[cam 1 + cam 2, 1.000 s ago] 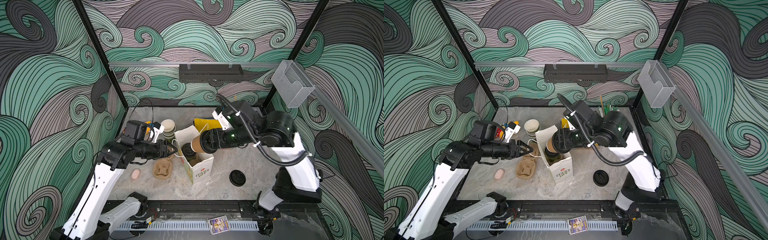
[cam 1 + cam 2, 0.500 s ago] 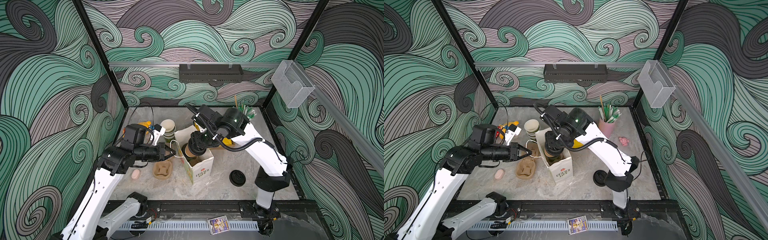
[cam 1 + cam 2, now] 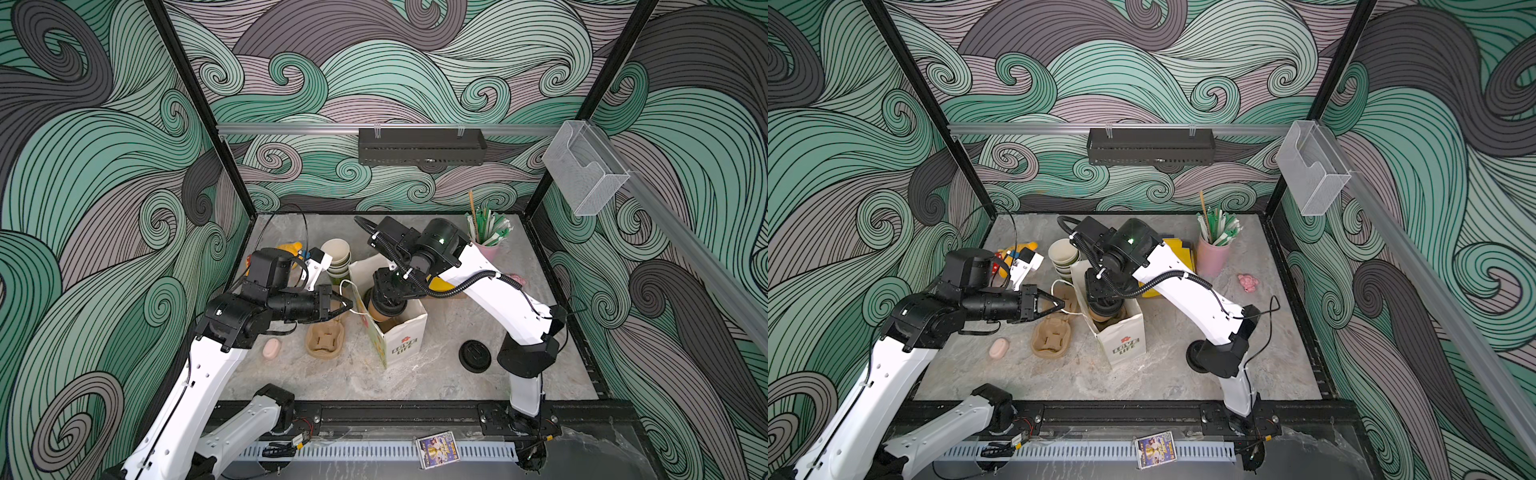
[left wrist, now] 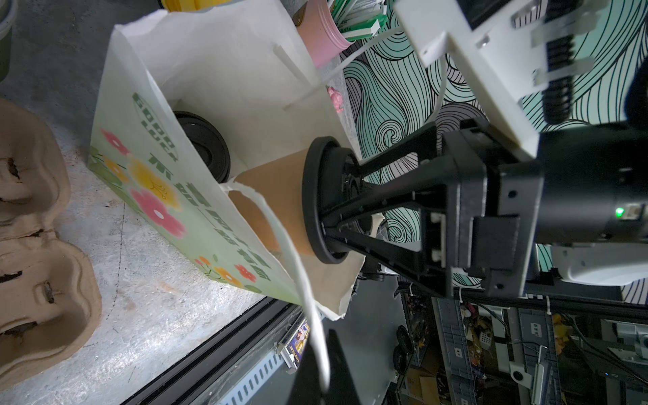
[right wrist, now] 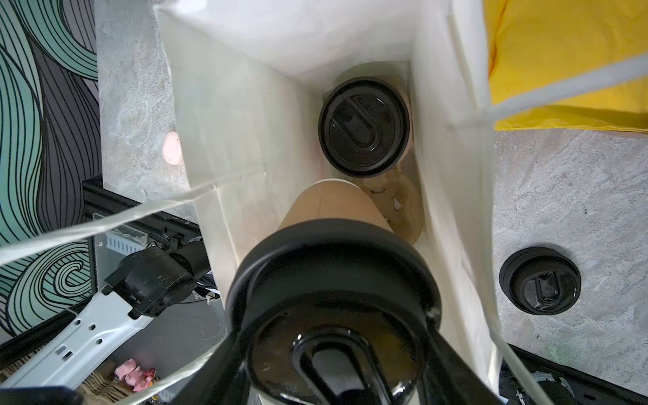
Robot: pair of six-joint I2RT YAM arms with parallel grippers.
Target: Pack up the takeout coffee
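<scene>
A: What lies by the left edge of the desk (image 3: 374, 382)?

B: A pink oval (image 3: 271, 348) lies near that edge. A pulp tray (image 3: 326, 338) sits just beside it, toward the middle. Behind them, toward the back edge, stands a stack of lidless cups (image 3: 337, 255).

A: And the left jaws?

B: They are pinched narrow on the white handle (image 4: 298, 270) of the bag (image 3: 401, 340), just left of the bag. In the left wrist view the strip runs straight in between them.

A: Where is the bag?

B: It stands upright near the middle of the desk with its mouth open. Its flowered side faces the left edge.

A: And the coffee?

B: The tan cup (image 4: 277, 189) is upright in the bag's mouth, with its base below the rim and its black lid above it. The right jaws reach in from above and hold it by the lid, one finger on each side of the rim. The second cup (image 5: 364, 126) stands in another pulp tray on the bag's bottom, at the end nearer the back edge, apart from the tan cup.

A: What is right of the bag?

B: A loose lid (image 3: 475, 355) lies flat toward the front edge, near the right arm's base. A pink cup of straws (image 3: 486, 249) stands by the back right corner.
</scene>
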